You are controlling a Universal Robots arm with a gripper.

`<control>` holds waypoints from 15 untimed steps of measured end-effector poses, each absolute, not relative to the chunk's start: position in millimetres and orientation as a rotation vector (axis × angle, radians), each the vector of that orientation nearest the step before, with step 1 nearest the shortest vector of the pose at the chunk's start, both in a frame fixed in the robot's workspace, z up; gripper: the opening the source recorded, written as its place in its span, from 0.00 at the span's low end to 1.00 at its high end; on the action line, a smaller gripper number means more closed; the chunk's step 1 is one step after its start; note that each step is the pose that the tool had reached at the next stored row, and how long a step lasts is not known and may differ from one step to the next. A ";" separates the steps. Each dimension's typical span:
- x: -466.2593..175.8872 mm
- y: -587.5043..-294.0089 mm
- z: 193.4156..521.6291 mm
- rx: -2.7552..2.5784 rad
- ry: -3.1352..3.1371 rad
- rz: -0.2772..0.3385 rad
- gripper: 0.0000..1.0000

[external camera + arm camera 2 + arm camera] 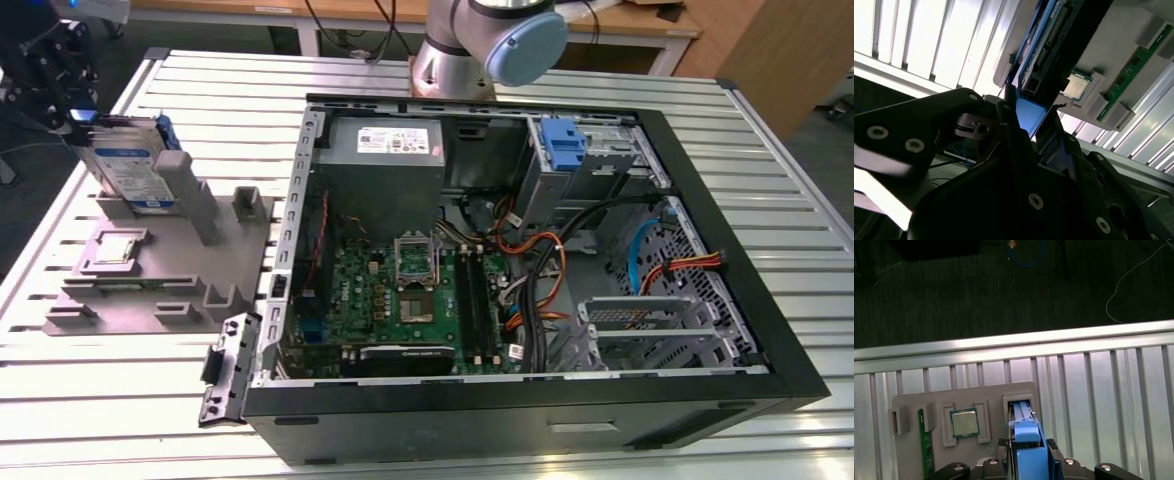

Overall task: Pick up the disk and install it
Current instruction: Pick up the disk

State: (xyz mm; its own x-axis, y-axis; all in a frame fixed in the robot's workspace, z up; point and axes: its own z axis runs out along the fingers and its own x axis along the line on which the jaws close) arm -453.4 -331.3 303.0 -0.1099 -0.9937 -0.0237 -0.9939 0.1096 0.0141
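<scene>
The disk (131, 165) is a silver drive with a white and blue label in a blue carrier frame. It stands tilted on edge at the back of a grey fixture (160, 285), at the exterior view's left. My gripper (80, 110) sits over the disk's top end, with its dark fingers on both sides of the blue carrier (1029, 447). In the second wrist view the disk (1043, 45) runs away from the fingers (1014, 125) toward the fixture. Its lower end is still at the fixture's slot (1019, 407).
A small square silver chip (964, 423) and a green memory stick (923, 450) lie in the fixture. The open computer case (534, 260) fills the table's middle and right, with a blue bracket (566, 145) in its upper drive bay. The table's edge (1014, 347) is near the fixture.
</scene>
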 end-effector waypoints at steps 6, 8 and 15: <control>-454.0 -328.1 299.7 -2.089 2.332 0.044 0.42; -454.1 -327.8 298.7 -2.093 2.329 0.045 0.42; -454.2 -326.9 296.8 -2.123 2.301 0.045 0.42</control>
State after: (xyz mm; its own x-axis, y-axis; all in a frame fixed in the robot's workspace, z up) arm -454.2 -326.9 296.8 -0.0804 -0.9964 -0.0270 -0.9967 0.0800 0.0144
